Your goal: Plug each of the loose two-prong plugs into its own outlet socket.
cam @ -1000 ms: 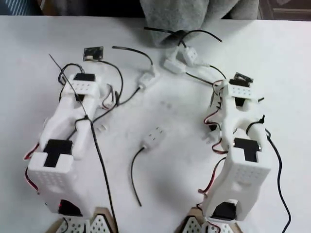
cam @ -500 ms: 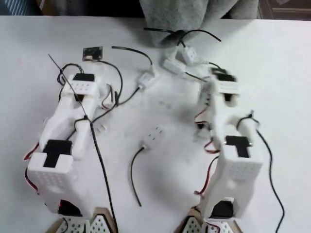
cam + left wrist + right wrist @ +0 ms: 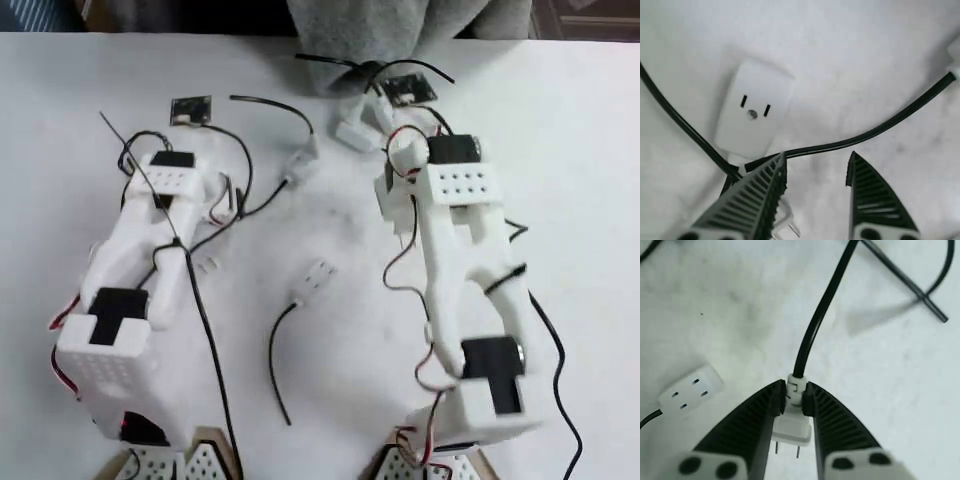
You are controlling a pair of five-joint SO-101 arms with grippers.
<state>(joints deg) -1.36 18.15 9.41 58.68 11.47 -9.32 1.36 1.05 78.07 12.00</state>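
My right gripper (image 3: pixel 795 386) is shut on a white two-prong plug (image 3: pixel 792 425). Its prongs point back toward the wrist and its black cord (image 3: pixel 820 310) runs away over the table. A white multi-slot socket (image 3: pixel 690 390) lies beside it. In the high view this gripper (image 3: pixel 393 168) is at the back centre, close to two white plug bodies (image 3: pixel 355 135). My left gripper (image 3: pixel 817 157) is open just above a black cord (image 3: pixel 875 131), near a white outlet socket (image 3: pixel 754 110). Another socket (image 3: pixel 318 280) with a cord lies mid-table.
A grey cloth (image 3: pixel 390 30) lies at the back edge. Small dark circuit boards sit at the back left (image 3: pixel 190 108) and behind the right arm (image 3: pixel 408 90). A white connector (image 3: pixel 302 160) with a black lead lies between the arms. Loose black cords (image 3: pixel 275 360) cross the white table.
The right arm has swung forward and to the left, from beside the table's right side to the plugs at the back centre. The left arm has not moved.
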